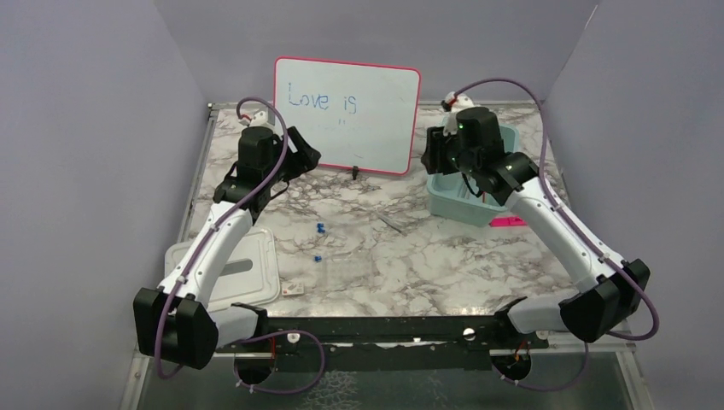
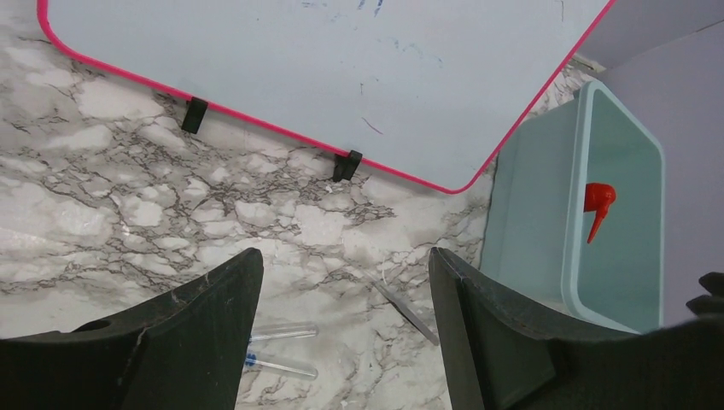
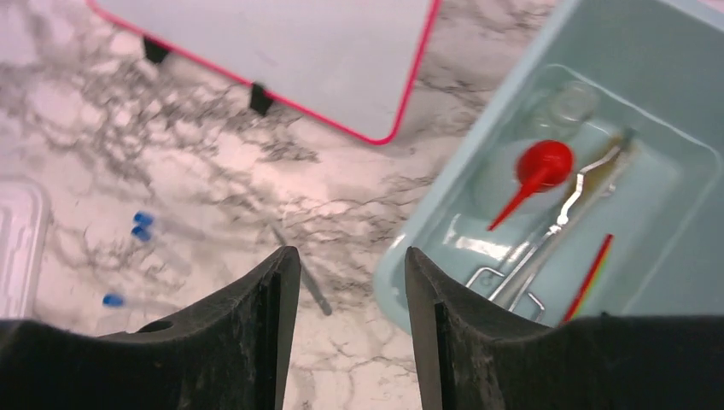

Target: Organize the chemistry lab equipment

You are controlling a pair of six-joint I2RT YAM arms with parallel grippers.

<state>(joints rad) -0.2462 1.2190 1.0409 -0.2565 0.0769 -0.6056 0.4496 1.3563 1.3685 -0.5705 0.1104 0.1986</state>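
Observation:
In the right wrist view, a light teal bin (image 3: 444,201) holds a red squeeze bulb with a red spout (image 3: 536,171), a little glass beaker (image 3: 574,102), metal tongs (image 3: 546,243) and a red tool (image 3: 591,275). My right gripper (image 3: 352,256) hangs open over the bin's near-left corner with nothing between its fingers. A thin metal tool (image 1: 393,221) lies on the marble near blue-capped tubes (image 1: 320,228). My left gripper (image 2: 346,256) is open and empty in front of the whiteboard, above the tubes (image 2: 282,331) and the metal tool (image 2: 408,313).
A pink-framed whiteboard (image 1: 347,115) stands at the back centre. A pink marker (image 1: 508,222) lies beside the bin (image 1: 448,205). A white lid (image 1: 243,269) rests at the front left, with a small item (image 1: 293,290) next to it.

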